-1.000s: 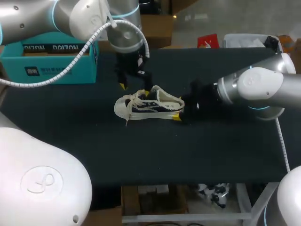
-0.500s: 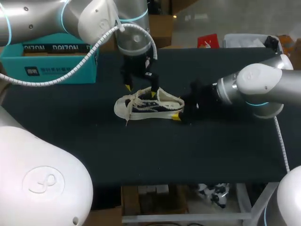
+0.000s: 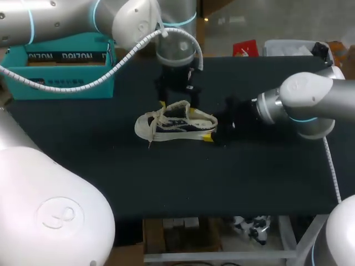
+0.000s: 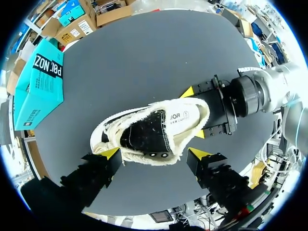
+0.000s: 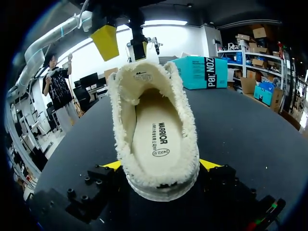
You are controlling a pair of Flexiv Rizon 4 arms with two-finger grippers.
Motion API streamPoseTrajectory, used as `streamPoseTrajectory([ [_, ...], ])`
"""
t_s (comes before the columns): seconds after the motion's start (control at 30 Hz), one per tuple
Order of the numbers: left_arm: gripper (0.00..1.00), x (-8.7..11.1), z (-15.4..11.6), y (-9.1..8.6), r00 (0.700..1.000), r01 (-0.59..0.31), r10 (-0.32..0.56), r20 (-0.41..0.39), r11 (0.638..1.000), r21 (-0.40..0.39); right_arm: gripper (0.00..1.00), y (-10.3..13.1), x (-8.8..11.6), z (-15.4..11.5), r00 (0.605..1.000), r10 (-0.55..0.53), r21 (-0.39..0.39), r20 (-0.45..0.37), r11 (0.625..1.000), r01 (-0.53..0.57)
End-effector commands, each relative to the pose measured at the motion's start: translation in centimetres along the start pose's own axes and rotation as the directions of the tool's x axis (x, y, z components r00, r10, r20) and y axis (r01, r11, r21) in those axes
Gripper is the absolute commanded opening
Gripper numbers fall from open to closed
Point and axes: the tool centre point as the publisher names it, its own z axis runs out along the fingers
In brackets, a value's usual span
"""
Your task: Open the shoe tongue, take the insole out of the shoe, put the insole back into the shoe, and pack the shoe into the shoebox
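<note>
I judge the job to be at an early stage, or at least far from finished. The shoe (image 3: 175,123) lies on its sole near the middle of the table (image 3: 249,177), toe to the left and heel to the right, and it is not packed. The shoebox (image 3: 61,83) stands at the far left, well apart from it.

My right gripper (image 5: 161,166) has its fingers clamped on the heel, one yellow tip on each side, holding the shoe down. My left gripper (image 4: 154,154) hangs just above the far side of the shoe, about over the laces. Its fingers are apart and hold nothing.

From the right wrist view the mouth of the shoe looks wide. The tongue (image 5: 140,77) stands up at the far end, so it may already be pushed open, but I cannot be sure. The insole (image 5: 156,139) lies flat inside the shoe. I cannot tell from this whether it has been out and back or has not been lifted at all. If it has not, I have to take it out, put it back and then pack the shoe. Packing into the box is left to do either way.

By my count there is one shoe, one insole inside it, one shoebox, and my two grippers.
</note>
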Motion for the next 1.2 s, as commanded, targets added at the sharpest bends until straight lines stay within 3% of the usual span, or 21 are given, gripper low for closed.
streamPoseTrajectory([
  [0.03,0.8,1.5,0.3,-0.3,0.995,0.029,-0.028,0.092,1.0,-0.009,0.0,-1.0,-0.5,0.5,1.0,0.001,-0.004,-0.003,1.0,-0.001],
  [0.13,0.67,1.6,0.6,-0.2,0.993,0.053,-0.052,0.11,0.998,-0.013,0.0,-1.0,-0.5,0.5,1.0,0.001,-0.004,-0.003,1.0,-0.001],
  [0.3,0.67,1.4,1.4,-0.2,0.988,0.093,-0.089,0.125,0.995,-0.026,0.0,-1.0,-0.5,0.5,1.0,0.001,-0.004,-0.003,1.0,-0.001],
  [0.37,0.56,1.5,1.6,-0.3,0.985,0.11,-0.105,0.136,0.993,-0.031,0.0,-1.0,-0.5,0.5,1.0,0.001,-0.004,-0.003,1.0,-0.001],
  [0.73,0.58,1.2,2.7,-0.9,0.977,0.16,-0.152,0.151,0.986,-0.044,0.0,-1.0,-0.5,0.5,1.0,0.001,-0.004,-0.003,1.0,-0.001],
  [0.97,0.27,1.0,2.8,-1.3,0.968,0.194,-0.187,0.168,0.981,-0.026,0.0,-1.0,-0.5,0.5,1.0,0.001,-0.004,-0.003,1.0,-0.001],
  [1.0,0.09,0.9,2.9,-1.3,0.966,0.199,-0.193,0.172,0.98,-0.021,0.0,-1.0,-0.5,0.5,1.0,0.001,-0.004,-0.003,1.0,-0.001],
  [1.03,0.0,0.9,2.9,-1.3,0.966,0.2,-0.194,0.172,0.98,-0.02,0.0,-1.0,-0.5,0.5,1.0,0.001,-0.004,-0.003,1.0,-0.001],
  [1.2,0.0,0.4,2.5,-0.7,0.966,0.204,-0.205,0.154,0.979,0.024,0.0,-1.0,-0.5,0.5,1.0,0.001,-0.004,-0.003,1.0,-0.001],
])
